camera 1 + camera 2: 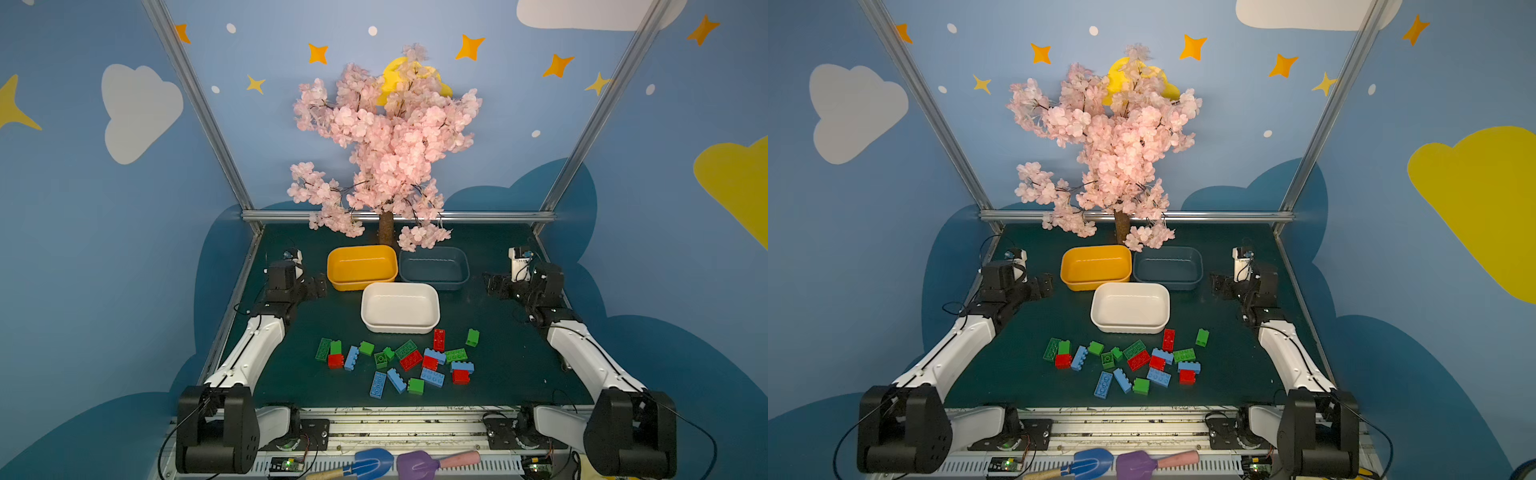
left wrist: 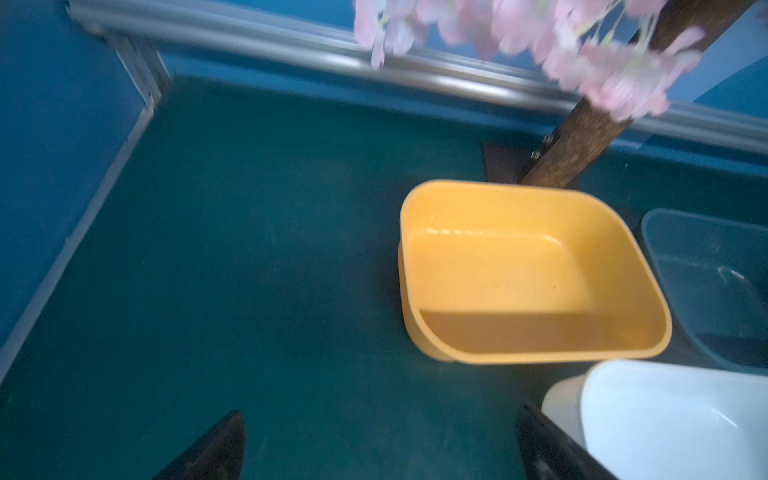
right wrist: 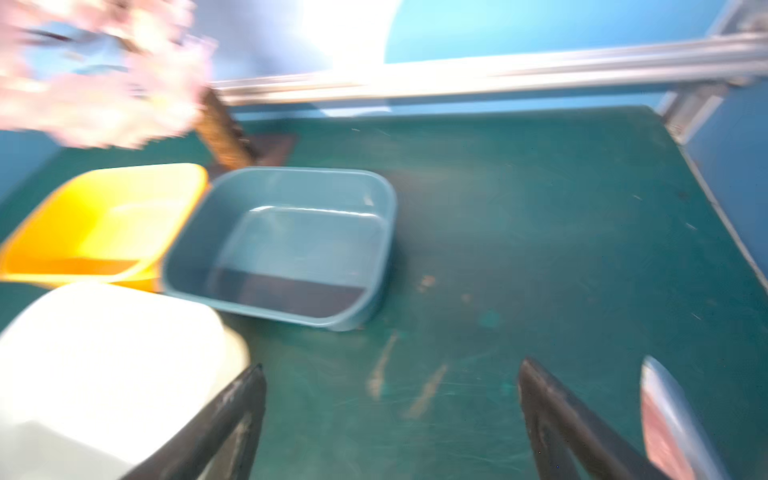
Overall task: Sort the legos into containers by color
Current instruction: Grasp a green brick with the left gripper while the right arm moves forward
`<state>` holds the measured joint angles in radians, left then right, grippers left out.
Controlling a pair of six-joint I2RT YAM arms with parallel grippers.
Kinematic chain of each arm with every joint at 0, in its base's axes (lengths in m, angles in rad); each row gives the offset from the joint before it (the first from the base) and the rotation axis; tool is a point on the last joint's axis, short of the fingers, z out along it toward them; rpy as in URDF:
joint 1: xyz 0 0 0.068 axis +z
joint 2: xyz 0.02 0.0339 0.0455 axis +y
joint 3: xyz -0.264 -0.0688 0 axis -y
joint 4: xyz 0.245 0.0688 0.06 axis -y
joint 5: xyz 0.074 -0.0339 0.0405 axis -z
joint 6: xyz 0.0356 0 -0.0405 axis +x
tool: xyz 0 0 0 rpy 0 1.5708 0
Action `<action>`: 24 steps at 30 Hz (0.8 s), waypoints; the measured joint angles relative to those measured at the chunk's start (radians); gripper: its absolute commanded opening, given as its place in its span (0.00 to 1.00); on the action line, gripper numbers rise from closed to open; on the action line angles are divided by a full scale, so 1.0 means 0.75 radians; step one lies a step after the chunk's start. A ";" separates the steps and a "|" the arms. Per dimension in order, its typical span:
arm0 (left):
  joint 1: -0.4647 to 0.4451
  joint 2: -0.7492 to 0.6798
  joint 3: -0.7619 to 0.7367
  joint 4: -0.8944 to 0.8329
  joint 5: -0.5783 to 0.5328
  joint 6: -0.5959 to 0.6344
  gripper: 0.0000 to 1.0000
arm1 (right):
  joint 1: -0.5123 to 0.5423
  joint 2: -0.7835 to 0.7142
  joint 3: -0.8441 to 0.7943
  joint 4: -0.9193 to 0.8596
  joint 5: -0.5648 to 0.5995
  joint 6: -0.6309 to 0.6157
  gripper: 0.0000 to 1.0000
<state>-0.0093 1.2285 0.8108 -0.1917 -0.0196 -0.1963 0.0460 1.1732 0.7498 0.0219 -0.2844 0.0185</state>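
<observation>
Rear-left tub and rear-right tub side by side. Front tub just before both, centred. Legos scattered on surface before front tub. Tree behind rear tubs.

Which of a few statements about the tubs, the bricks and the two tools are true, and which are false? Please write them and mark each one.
1. The yellow tub, the dark blue tub and the white tub are empty. True.
2. Both tools grip a brick. False: the left tool and the right tool are open and hold nothing.
3. The bricks lie on the table in front of the white tub, on the robot's side. True.
4. The white tub stands nearest the tree. False: the yellow and dark blue tubs are nearer the tree.
</observation>
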 measured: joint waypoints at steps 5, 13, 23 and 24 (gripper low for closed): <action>-0.054 -0.022 0.079 -0.367 0.095 -0.076 1.00 | 0.056 -0.077 0.018 -0.156 -0.179 -0.046 0.93; -0.190 -0.102 -0.018 -0.655 0.151 -0.263 0.90 | 0.210 -0.219 0.017 -0.381 -0.377 -0.065 0.93; -0.349 -0.236 -0.237 -0.791 -0.022 -0.514 0.71 | 0.340 -0.298 0.029 -0.618 -0.425 -0.143 0.93; -0.366 -0.240 -0.246 -0.792 -0.043 -0.533 0.69 | 0.345 -0.298 0.030 -0.629 -0.426 -0.147 0.93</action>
<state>-0.2840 1.0489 0.6266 -0.7860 -0.0521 -0.5961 0.3046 0.9497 0.7723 -0.4496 -0.6037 -0.0917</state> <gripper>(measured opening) 0.718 0.929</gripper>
